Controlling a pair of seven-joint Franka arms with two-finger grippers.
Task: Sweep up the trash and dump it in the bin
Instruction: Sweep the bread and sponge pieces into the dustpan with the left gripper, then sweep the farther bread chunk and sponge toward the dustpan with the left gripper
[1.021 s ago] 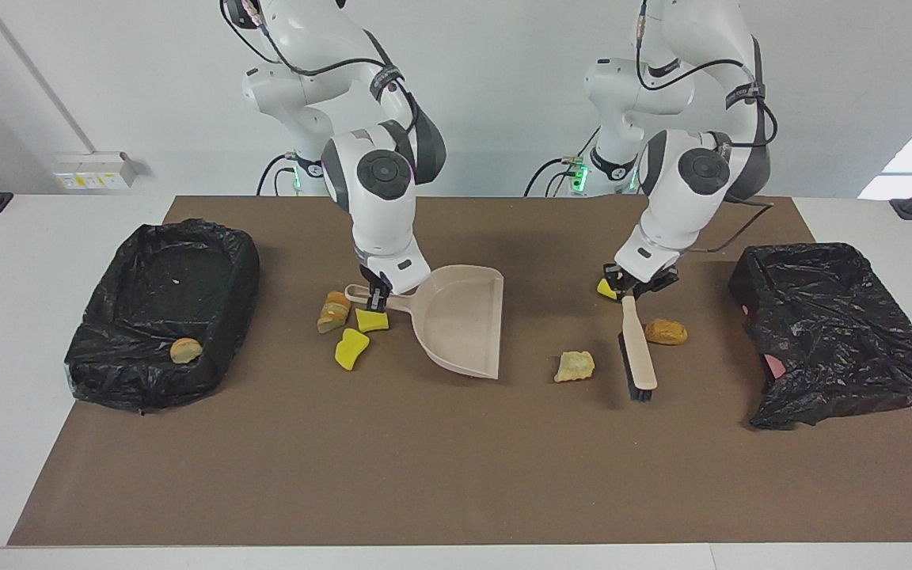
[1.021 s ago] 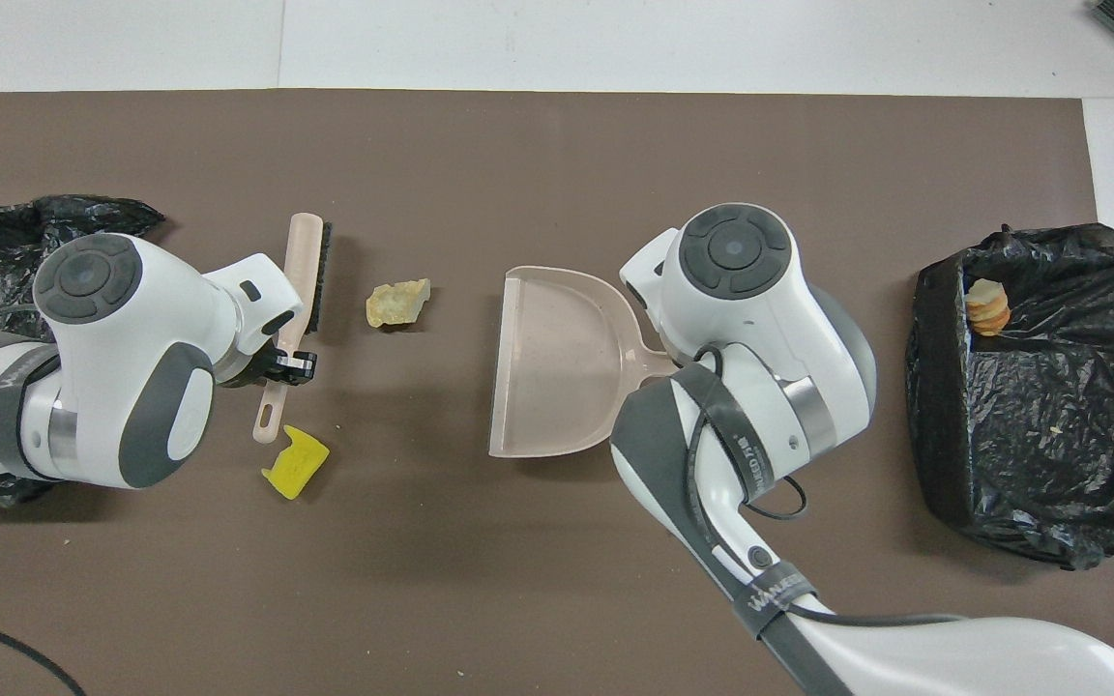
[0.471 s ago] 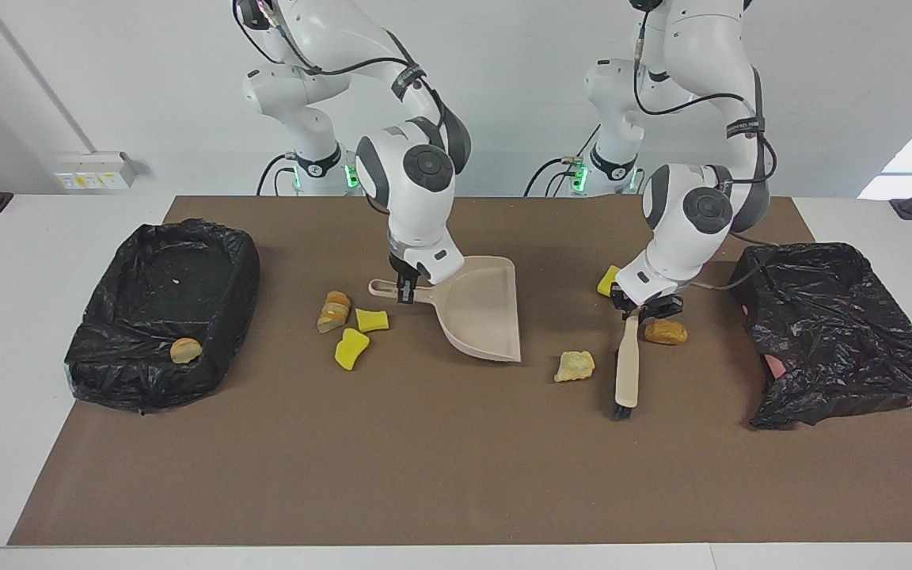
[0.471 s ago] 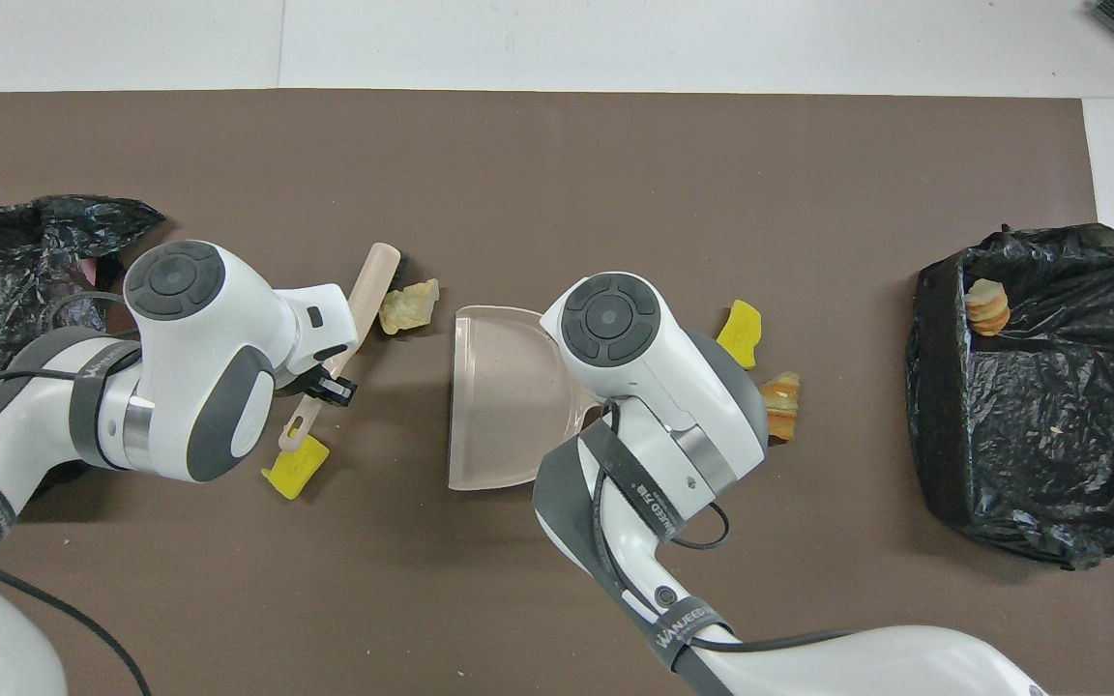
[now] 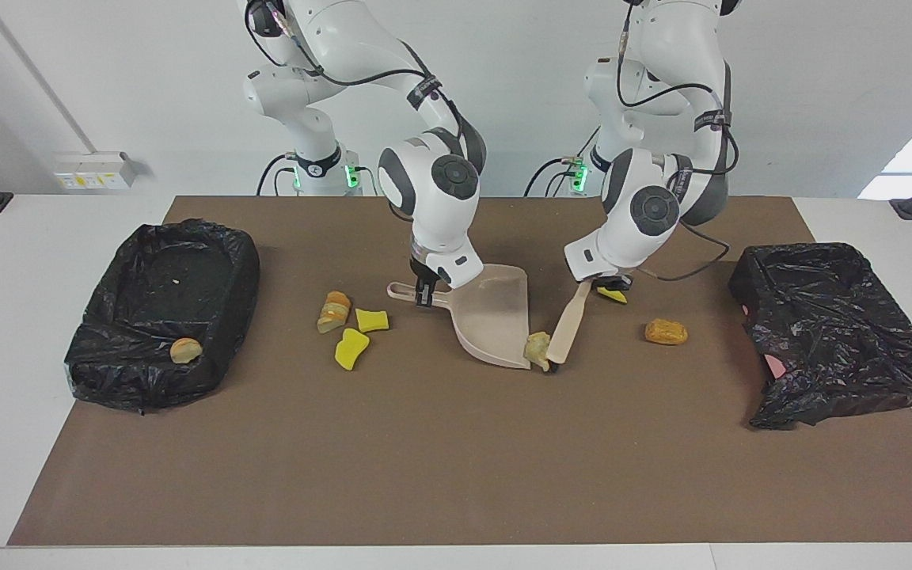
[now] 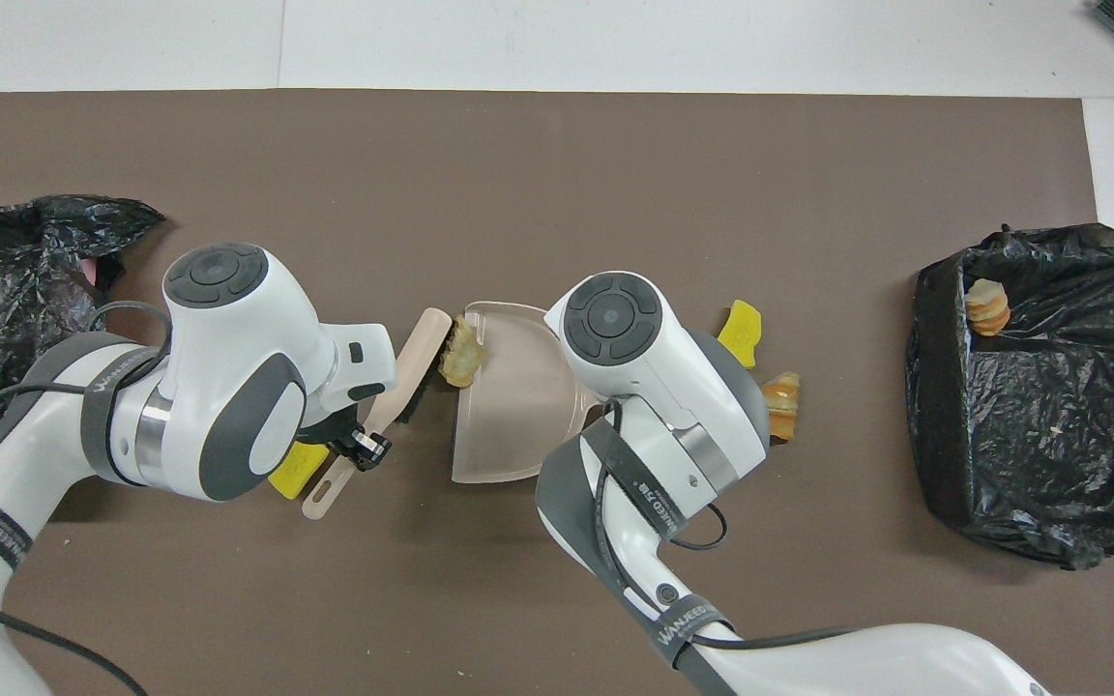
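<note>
My right gripper (image 5: 424, 294) is shut on the handle of the beige dustpan (image 5: 495, 317), whose lip rests on the mat. Over a yellow sponge scrap (image 5: 611, 296), my left gripper (image 5: 600, 279) is shut on the handle of the beige brush (image 5: 568, 323). The brush's bristle end presses a pale crusty piece of trash (image 5: 537, 349) against the dustpan's lip (image 6: 480, 333). An orange bread lump (image 5: 666, 331) lies toward the left arm's end. A bread piece (image 5: 333, 310) and two yellow sponge scraps (image 5: 371, 320) (image 5: 351, 348) lie beside the dustpan handle.
A black-lined bin (image 5: 242, 269) stands at the right arm's end of the table with a bread piece (image 5: 186, 349) in it. A crumpled black bag (image 5: 836, 332) lies at the left arm's end. The brown mat (image 5: 456, 459) covers the table's middle.
The left gripper swung the brush toward the dustpan and pushed the pale scrap to its lip. The right gripper slid the dustpan toward the left arm's end to meet it.
</note>
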